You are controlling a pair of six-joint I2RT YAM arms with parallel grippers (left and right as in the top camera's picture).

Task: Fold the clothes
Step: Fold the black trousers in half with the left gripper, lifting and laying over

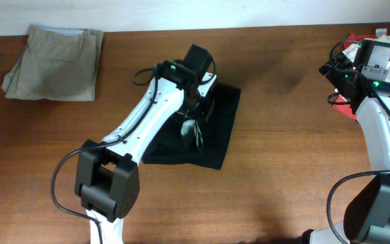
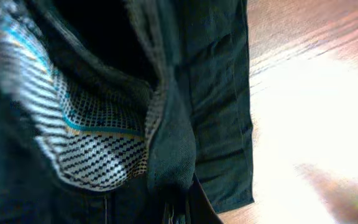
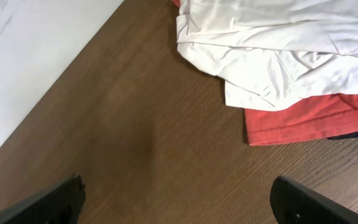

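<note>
The black shorts [image 1: 221, 129] lie partly folded at the table's middle. My left gripper [image 1: 193, 129] is raised over them and shut on a bunched fold of black fabric [image 2: 173, 155], lifting it. The pale patterned waistband lining [image 2: 86, 143] shows beside the fold. The fingertips [image 2: 176, 214] are mostly hidden by cloth. My right gripper [image 3: 179, 205] is open and empty above bare table near the right edge [image 1: 337, 68]. A white piece [image 3: 278, 43] lies on a red piece [image 3: 303, 121] just ahead of it.
Folded beige shorts [image 1: 53, 64] lie at the far left corner. The white and red pile [image 1: 347, 108] sits at the right edge, under the right arm. The wooden table [image 1: 283, 169] ends at a pale wall along the back.
</note>
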